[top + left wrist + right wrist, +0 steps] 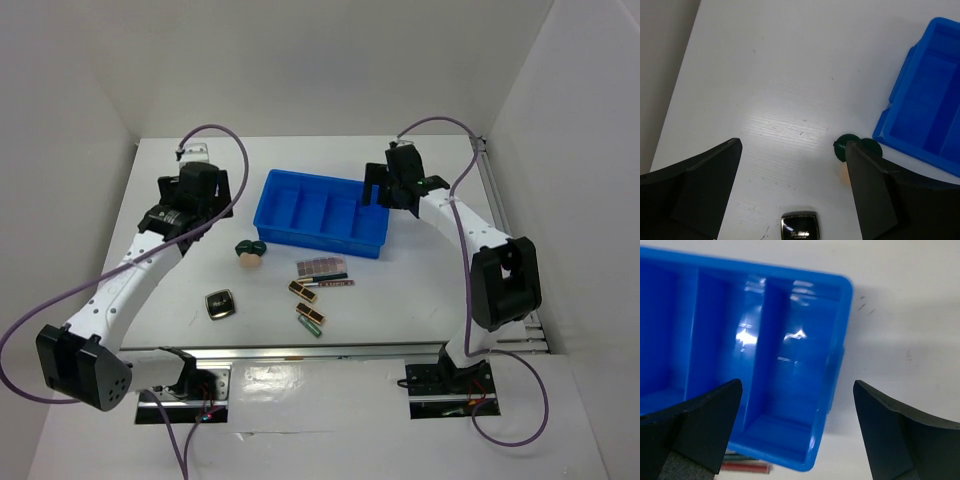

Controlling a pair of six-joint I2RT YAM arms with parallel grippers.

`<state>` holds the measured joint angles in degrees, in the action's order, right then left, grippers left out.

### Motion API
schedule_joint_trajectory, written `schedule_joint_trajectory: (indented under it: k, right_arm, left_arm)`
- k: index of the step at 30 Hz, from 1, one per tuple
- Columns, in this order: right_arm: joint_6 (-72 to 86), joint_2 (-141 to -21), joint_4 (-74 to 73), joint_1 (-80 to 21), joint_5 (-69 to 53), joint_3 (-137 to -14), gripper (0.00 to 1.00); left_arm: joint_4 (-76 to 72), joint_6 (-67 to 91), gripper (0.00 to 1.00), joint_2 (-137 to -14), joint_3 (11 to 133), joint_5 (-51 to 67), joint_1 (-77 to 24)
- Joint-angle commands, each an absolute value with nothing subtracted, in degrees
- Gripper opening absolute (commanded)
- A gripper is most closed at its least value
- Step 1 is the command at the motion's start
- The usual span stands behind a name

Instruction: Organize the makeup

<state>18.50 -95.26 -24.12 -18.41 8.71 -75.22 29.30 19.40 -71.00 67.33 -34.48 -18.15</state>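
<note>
Toward the far middle of the table (pixel 400 290) stands the blue divided tray (pixel 320 240), its compartments bare as far as both views into it show, so none of the makeup has been sorted yet. The pieces lie loose between the tray's near wall and the near edge. The dark green round piece (pixel 250 246) is touching the peach sponge (pixel 247 260), just off the tray's near left corner. The black square compact (pixel 221 304) lies nearer the arms. The pinkish palette (pixel 321 266), thin pencil (pixel 330 282) and two black-gold cases (pixel 308 305) are clustered in front of the tray's middle. The left gripper (pixel 794 145) hangs above the left side of the table, jaws wide apart and holding nothing. Its camera looks down on the green piece and the compact, which suggests it is placed to pick from that side. The right gripper (pixel 797 385) hovers over the tray's right end, jaws equally wide and empty, the end compartment showing between them. It seems to be lined up on that compartment rather than on any cosmetic. Both arms look ready to begin, with the first pickup not yet made.
</note>
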Motion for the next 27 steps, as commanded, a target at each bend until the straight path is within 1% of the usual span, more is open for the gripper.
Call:
schedule_joint_trajectory:
  k: [1,2,3,5,7,9,12,14,18,21,22,27]
  right_arm:
    - [16.6,-90.3,-23.9,-19.5,1.2,-72.9,1.0]
    - [17.1,-89.5,-23.4,-19.5,0.6,-71.9,1.0]
    - [18.8,-88.8,-23.4,-19.5,0.6,-71.1,1.0]
    - [19.6,-86.8,-21.7,-20.0,2.0,-68.6,1.0]
    - [21.7,-86.3,-22.2,-20.0,3.6,-68.6,1.0]
    - [20.4,-86.3,-22.8,-20.0,1.8,-69.2,1.0]
    - [19.7,-86.8,-22.8,-20.0,0.7,-69.2,1.0]
    - [19.7,-86.8,-22.8,-20.0,-0.5,-69.7,1.0]
    - [19.7,-87.9,-23.9,-20.0,-1.1,-70.2,1.0]
    - [19.7,-87.9,-23.9,-20.0,-0.4,-70.2,1.0]
    - [19.2,-87.9,-24.4,-20.0,-0.4,-70.2,1.0]
    - [19.2,-87.4,-25.0,-20.0,1.2,-70.2,1.0]
  left_arm:
    - [35.8,27.0,0.97,-70.1,71.4,-28.5,-18.2]
    - [35.9,27.5,0.97,-69.3,71.4,-26.6,-18.2]
    - [35.9,28.5,0.95,-67.6,68.6,-23.2,-18.2]
    - [35.2,30.0,0.95,-67.0,65.7,-20.4,-18.7]
    - [36.2,33.0,0.89,-66.4,62.1,-17.8,-18.7]
    - [36.2,35.2,0.87,-67.2,60.1,-15.0,-18.7]
    - [33.0,36.8,0.87,-68.9,55.6,-12.4,-18.7]
    - [32.0,38.1,0.85,-70.2,54.3,-10.1,-19.2]
    - [26.6,39.3,0.76,-73.6,52.2,-8.5,-19.2]
    - [23.3,39.3,0.72,-76.5,51.5,-9.5,-19.2]
    - [22.8,38.8,0.69,-78.8,52.1,-10.1,-19.2]
    - [21.3,38.8,0.68,-84.3,53.0,-13.9,-19.2]
